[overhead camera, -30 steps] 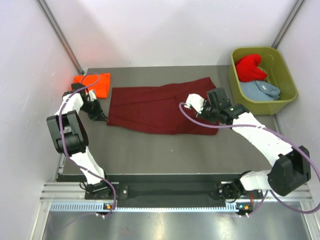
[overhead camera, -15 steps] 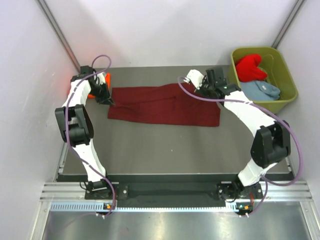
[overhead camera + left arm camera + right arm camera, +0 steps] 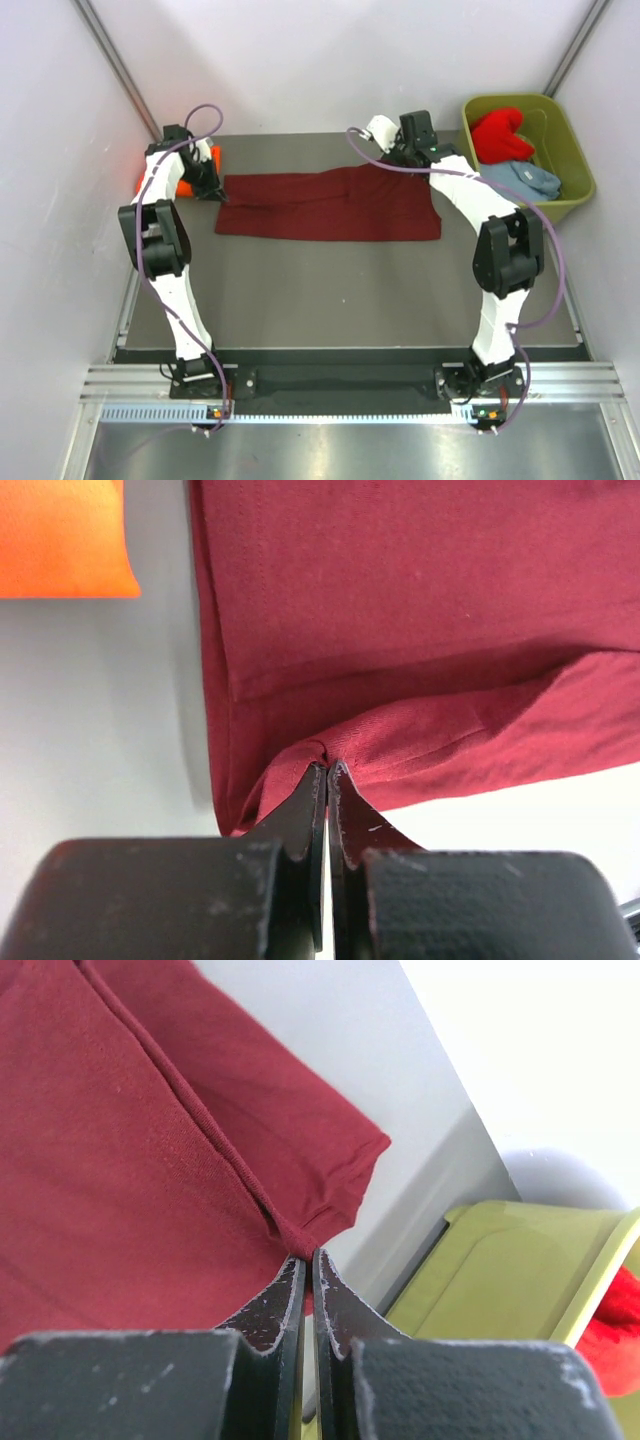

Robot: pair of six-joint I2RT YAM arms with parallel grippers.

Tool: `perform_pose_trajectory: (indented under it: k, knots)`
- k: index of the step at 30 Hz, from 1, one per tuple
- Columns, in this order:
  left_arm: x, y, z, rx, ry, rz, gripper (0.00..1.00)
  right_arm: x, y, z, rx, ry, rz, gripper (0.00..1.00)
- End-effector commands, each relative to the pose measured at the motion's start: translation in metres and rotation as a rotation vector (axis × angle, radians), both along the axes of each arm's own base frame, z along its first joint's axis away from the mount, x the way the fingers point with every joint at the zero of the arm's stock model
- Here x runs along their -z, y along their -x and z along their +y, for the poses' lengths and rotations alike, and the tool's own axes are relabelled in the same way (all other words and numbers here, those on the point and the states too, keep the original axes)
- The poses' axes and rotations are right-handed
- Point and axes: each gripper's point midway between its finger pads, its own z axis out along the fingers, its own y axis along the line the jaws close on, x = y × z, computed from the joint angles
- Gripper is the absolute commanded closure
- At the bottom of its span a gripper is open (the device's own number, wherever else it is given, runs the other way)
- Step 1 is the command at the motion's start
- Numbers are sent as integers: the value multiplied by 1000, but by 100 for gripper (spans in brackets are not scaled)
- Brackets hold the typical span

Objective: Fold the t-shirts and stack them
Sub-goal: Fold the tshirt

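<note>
The maroon shirt (image 3: 330, 205) lies as a long, flat band across the far half of the table (image 3: 330, 290), already doubled lengthwise. Each arm pinches one end of it. The left claw (image 3: 327, 772) is closed on a small bunch of cloth at the shirt's left edge. The right claw (image 3: 307, 1257) is closed on the hem corner at the right end, near the tub (image 3: 470, 150). Gripping both ends at once probably serves to draw the fold straight and lay it down even. The orange shirt (image 3: 60, 535) sits folded just beside the left end, likely as the base of the stack. The red shirt (image 3: 497, 135) and grey-blue shirt (image 3: 525, 180) lie in the tub, not yet folded.
</note>
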Motion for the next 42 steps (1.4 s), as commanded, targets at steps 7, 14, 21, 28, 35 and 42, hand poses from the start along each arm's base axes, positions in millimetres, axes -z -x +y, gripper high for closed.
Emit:
perform_pose_trajectory:
  k: [7,14,21,28,35,42]
  knots:
    - [-5,-12,18,-42,-52,-28,100,-7,-43,-30,88,27,-65,100]
    - [-11,-18,28,-70,-70,-58,100,-3,-60,-32,104,28,-77,100]
    - [6,-23,27,-83,-78,-32,94,23,-74,-29,107,60,-47,98]
    - [-23,-32,27,-81,-110,-114,51,2,-74,-38,211,34,-114,44]
    - [-16,-4,17,-54,-75,-53,44,-30,-43,-29,256,-108,-107,34]
    - [26,17,13,-58,-54,80,44,25,-3,-7,318,-375,214,30]
